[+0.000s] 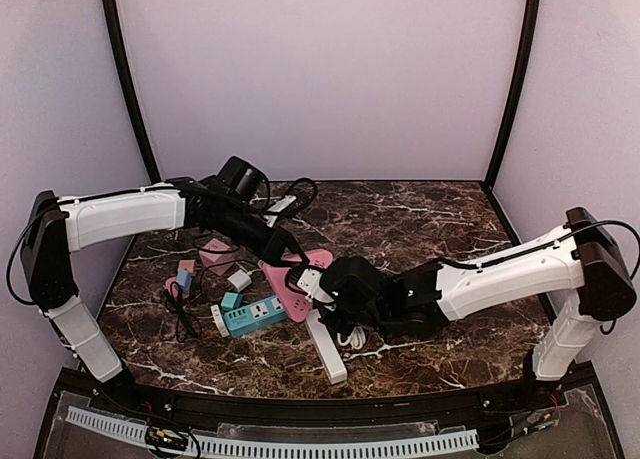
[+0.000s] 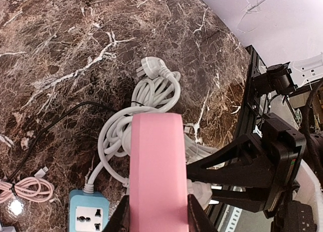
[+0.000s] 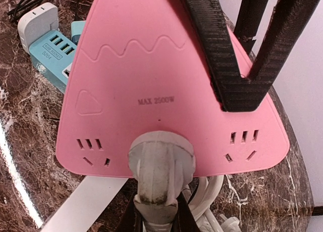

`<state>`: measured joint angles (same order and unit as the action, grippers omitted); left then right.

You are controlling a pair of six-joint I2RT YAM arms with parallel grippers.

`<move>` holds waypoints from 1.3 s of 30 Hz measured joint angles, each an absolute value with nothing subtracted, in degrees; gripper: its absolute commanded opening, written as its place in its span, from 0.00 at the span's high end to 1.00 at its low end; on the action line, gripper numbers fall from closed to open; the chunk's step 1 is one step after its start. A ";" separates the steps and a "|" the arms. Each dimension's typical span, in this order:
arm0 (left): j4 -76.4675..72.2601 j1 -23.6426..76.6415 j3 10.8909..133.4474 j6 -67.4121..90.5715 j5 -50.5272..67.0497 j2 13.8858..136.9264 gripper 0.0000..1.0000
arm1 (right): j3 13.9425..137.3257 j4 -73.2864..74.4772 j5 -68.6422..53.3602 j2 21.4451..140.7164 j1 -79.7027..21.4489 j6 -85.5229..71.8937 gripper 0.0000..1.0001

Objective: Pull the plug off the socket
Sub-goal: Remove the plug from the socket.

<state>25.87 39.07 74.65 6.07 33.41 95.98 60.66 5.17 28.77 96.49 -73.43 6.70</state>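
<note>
Right hand (image 3: 157, 214) gripped rigid white plug (image 3: 160, 161) by its body; left hand (image 2: 157, 219) clamped pink triangular socket block (image 3: 151, 75). I expected stiffness.

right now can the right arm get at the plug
Probably yes: the right gripper is closed on the plug in the pink strip, nothing in the way. The left gripper holds that strip.
</note>
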 measured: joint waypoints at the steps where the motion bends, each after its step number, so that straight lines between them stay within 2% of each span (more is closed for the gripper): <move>1: 25.98 38.98 74.65 6.26 33.78 95.98 0.99 | 60.64 5.08 29.67 96.49 -73.87 7.09 1.00; 16: 26.59 36.88 74.65 7.53 39.35 95.98 0.99 | 60.55 2.68 35.33 96.44 -76.18 8.99 1.00; 31: 20.25 35.16 74.65 8.64 44.51 96.20 0.99 | 58.98 4.12 15.73 89.62 -66.11 -4.84 1.00; 39: 19.90 35.55 74.65 9.58 44.95 96.18 0.99 | 55.96 1.50 11.79 87.15 -65.23 -5.80 1.00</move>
<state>19.90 35.55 74.65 9.58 44.95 96.18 55.96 1.50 11.79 87.15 -65.23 -5.80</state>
